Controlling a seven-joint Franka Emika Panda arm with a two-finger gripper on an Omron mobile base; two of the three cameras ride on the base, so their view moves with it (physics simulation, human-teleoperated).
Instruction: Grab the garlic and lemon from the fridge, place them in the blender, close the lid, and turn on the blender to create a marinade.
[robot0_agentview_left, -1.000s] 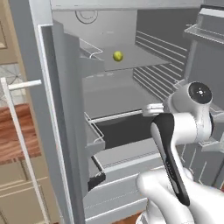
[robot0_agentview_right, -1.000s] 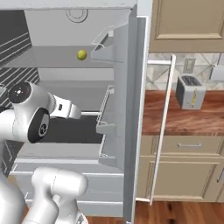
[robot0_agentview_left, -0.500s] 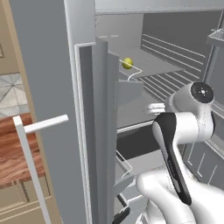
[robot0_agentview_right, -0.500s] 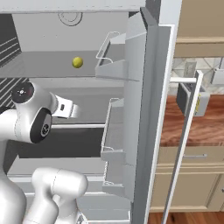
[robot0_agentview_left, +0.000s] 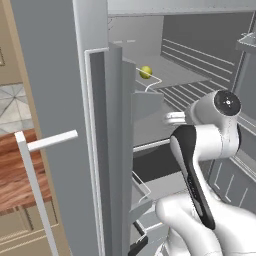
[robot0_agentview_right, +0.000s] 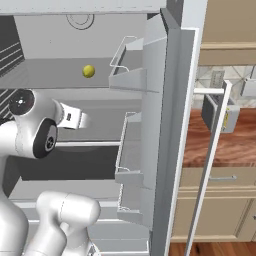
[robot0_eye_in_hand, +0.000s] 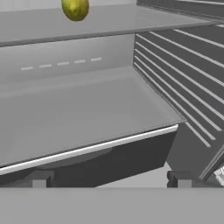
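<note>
Change: both base views have closed in on the fridge since a second ago, so its doors fill more of each picture; the lemon sits on the same shelf as before.
Fridge: tall, light grey, both doors swung open, grey inside, with flat shelves, door bins and a dark drawer below.
Lemon: small, round, yellow-green, resting alone on the upper fridge shelf, about midway back; also seen from the right and from the hand.
Gripper: inside the fridge, one shelf level below the lemon and well apart from it; jaws spread wide, nothing between them.
Fingertips: two small dark tips, pointing over the edge of the lower fridge shelf.
Arm: white with dark joints, reaching into the fridge between the two doors.
</note>
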